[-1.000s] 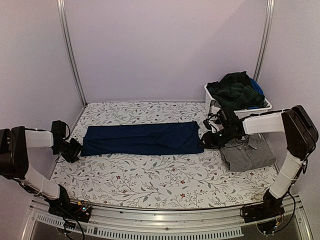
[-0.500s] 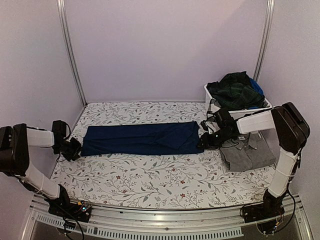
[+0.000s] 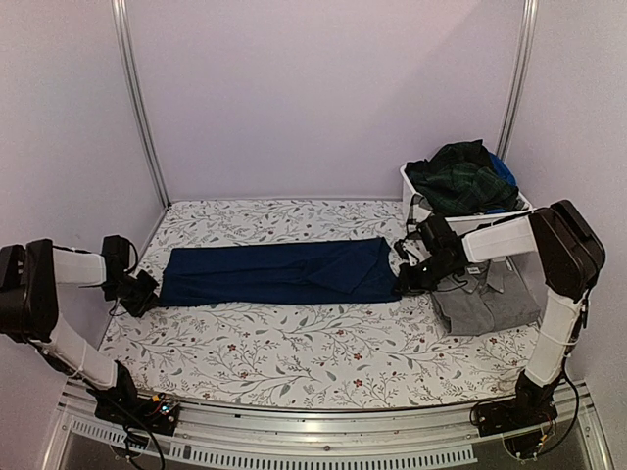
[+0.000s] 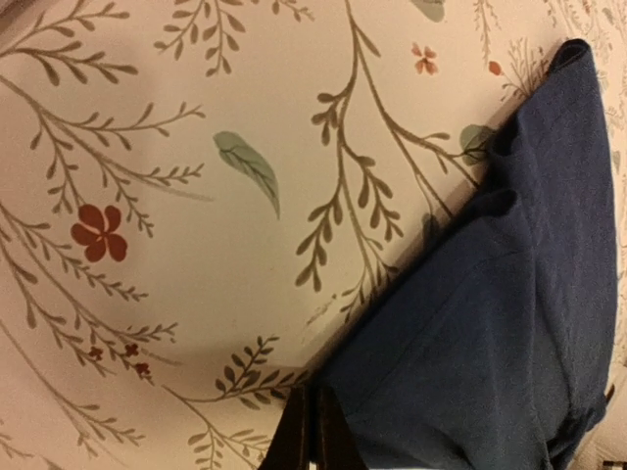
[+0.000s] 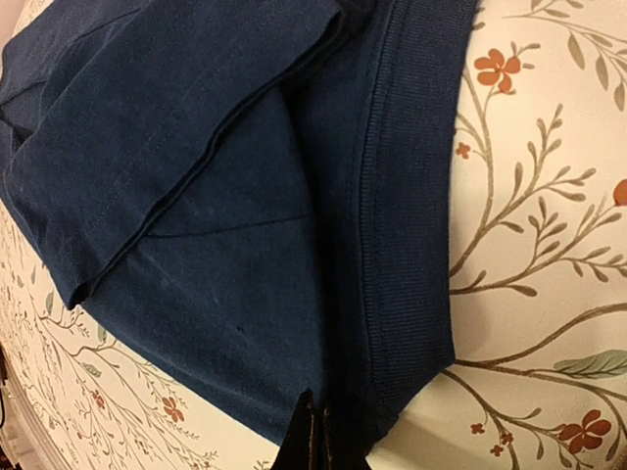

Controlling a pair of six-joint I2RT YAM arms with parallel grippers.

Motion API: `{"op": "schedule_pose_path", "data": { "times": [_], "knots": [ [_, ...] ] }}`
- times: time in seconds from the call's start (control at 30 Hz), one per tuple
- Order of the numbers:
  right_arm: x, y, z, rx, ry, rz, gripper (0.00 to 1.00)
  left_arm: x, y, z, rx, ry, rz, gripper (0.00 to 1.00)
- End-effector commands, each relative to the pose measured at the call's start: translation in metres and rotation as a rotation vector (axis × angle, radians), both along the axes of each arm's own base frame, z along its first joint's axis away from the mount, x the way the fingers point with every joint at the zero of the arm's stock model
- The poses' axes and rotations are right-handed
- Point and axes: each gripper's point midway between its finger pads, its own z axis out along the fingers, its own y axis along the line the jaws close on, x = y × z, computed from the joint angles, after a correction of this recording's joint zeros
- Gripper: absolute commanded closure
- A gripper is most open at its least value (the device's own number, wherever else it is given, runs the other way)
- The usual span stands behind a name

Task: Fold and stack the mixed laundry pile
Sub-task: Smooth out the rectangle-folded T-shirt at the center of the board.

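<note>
A navy blue garment [image 3: 274,272] lies folded into a long strip across the floral table cloth [image 3: 294,343]. My left gripper [image 3: 147,291] is shut on its left corner, fingers pressed together at the cloth's edge [image 4: 312,431]. My right gripper [image 3: 404,279] is shut on the ribbed hem at its right end [image 5: 315,431]. Both pinched edges stand slightly off the table, with shadow beneath. A grey garment [image 3: 485,304] lies folded at the right, beneath the right arm. A dark green plaid garment [image 3: 460,181] is heaped in the bin.
A white plastic bin [image 3: 514,215] stands at the back right, with a bit of bright blue cloth [image 3: 503,171] beside the plaid. Metal frame posts rise at the back corners. Walls close in on the left, back and right.
Both grippers have closed on the ends of the navy garment. The right gripper has also shifted slightly left, onto the hem. The garment itself has barely moved.
</note>
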Motion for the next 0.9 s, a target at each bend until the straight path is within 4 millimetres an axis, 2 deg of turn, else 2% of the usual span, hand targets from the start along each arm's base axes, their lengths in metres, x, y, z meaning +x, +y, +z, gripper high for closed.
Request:
{"op": "schedule_pose_path", "data": {
  "times": [0.0,0.1,0.3,0.47,0.57,0.6,0.63,0.67,0.7,0.77,0.8,0.87],
  "knots": [
    [0.004,-0.018,0.013,-0.066,-0.040,-0.033,1.00,-0.014,0.017,0.015,0.092,0.040,0.023,1.00],
    [-0.001,-0.024,0.013,-0.089,-0.036,-0.042,1.00,-0.024,0.019,0.013,0.113,0.057,0.024,1.00],
    [-0.016,-0.029,0.011,-0.096,-0.004,-0.036,1.00,-0.043,0.014,-0.003,0.099,0.128,0.015,1.00],
    [-0.026,-0.038,0.013,-0.119,0.004,-0.047,1.00,-0.051,0.016,0.003,0.124,0.133,0.046,1.00],
    [-0.033,-0.030,0.008,-0.078,0.039,-0.022,1.00,-0.053,0.012,0.000,0.104,0.144,0.033,1.00],
    [-0.035,-0.026,0.008,-0.058,0.051,-0.009,0.99,-0.051,0.008,0.001,0.096,0.137,0.015,0.97],
    [-0.035,-0.024,0.008,-0.048,0.058,0.000,0.88,-0.047,0.006,0.004,0.092,0.122,-0.003,0.89],
    [-0.034,-0.022,0.010,-0.041,0.057,0.003,0.74,-0.042,0.004,0.012,0.090,0.093,-0.016,0.77],
    [-0.031,-0.022,0.015,-0.035,0.042,-0.002,0.65,-0.036,0.000,0.021,0.090,0.044,-0.039,0.67],
    [-0.024,-0.020,0.034,-0.021,-0.003,-0.013,0.58,-0.015,-0.010,0.059,0.115,-0.140,-0.114,0.47],
    [-0.019,-0.018,0.050,-0.004,-0.044,-0.016,0.56,-0.002,-0.018,0.084,0.136,-0.257,-0.159,0.40],
    [-0.010,-0.010,0.080,0.048,-0.104,-0.012,0.54,0.016,-0.038,0.128,0.160,-0.446,-0.260,0.35]
  ]
}}
